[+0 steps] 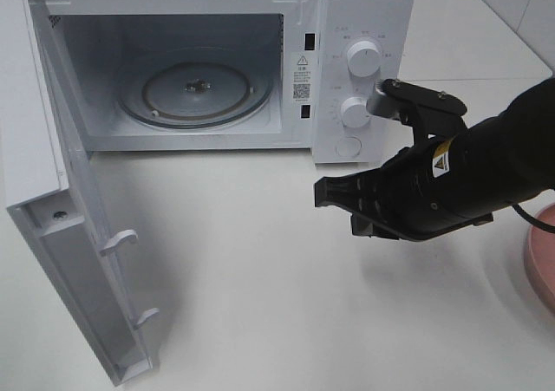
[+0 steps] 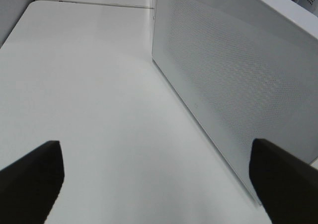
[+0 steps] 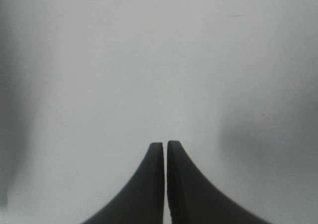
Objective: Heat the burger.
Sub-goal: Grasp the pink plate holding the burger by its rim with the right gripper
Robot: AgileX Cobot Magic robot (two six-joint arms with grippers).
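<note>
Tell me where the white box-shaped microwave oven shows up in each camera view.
Exterior high: the white microwave oven fills the upper left, door open.
Left wrist: a white dotted panel, probably its door or side.
Right wrist: not in it; only the shut right claw.
Shared landmark: the white tabletop.

High camera overlooks microwave and table; both wrist cameras face that table.

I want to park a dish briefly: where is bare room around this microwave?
Bare table in front of the open microwave, between its door and the right gripper. The glass turntable inside is bare too. Crowded at right: arm and pink plate.
</note>
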